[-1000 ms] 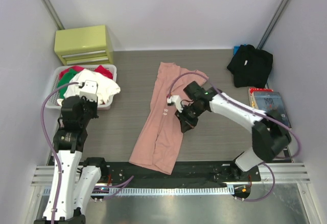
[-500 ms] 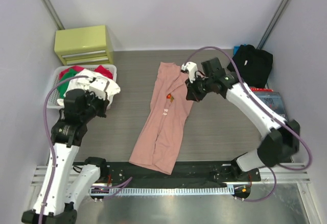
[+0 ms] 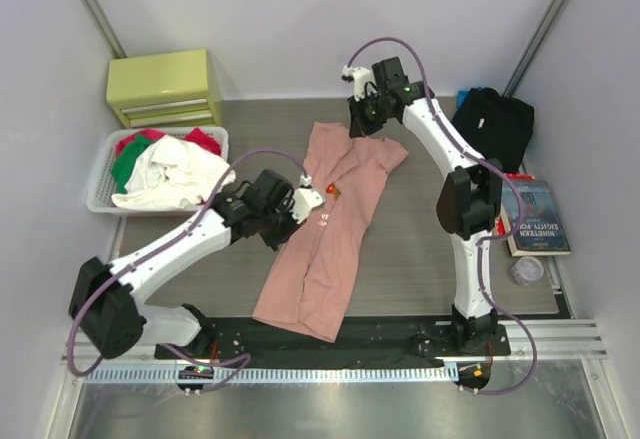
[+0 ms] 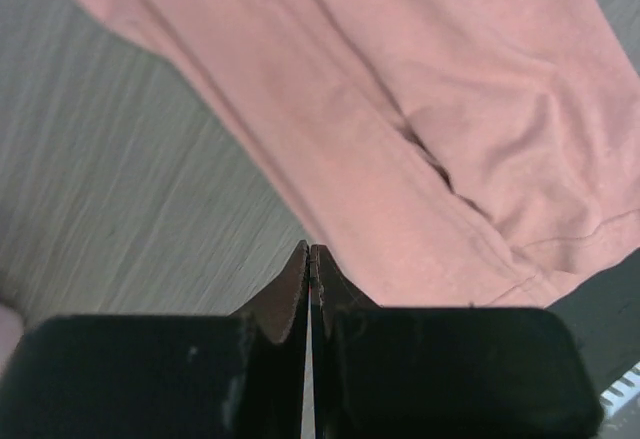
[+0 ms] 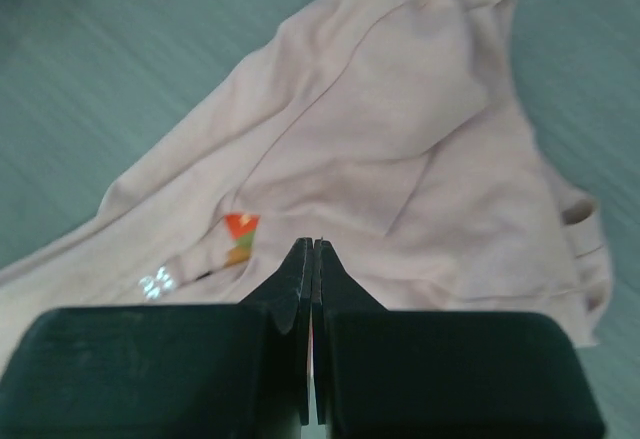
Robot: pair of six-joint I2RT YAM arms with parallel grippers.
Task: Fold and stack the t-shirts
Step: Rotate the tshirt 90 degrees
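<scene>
Pink t-shirt [image 3: 338, 249] lies near-far lengthwise, hem nearest

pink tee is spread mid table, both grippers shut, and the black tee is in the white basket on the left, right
No: the black tee lies bunched at the far right of the table, not in the basket, as the top external view shows. The pink tee is mid-table, and the left gripper and right gripper are shut.
</scene>
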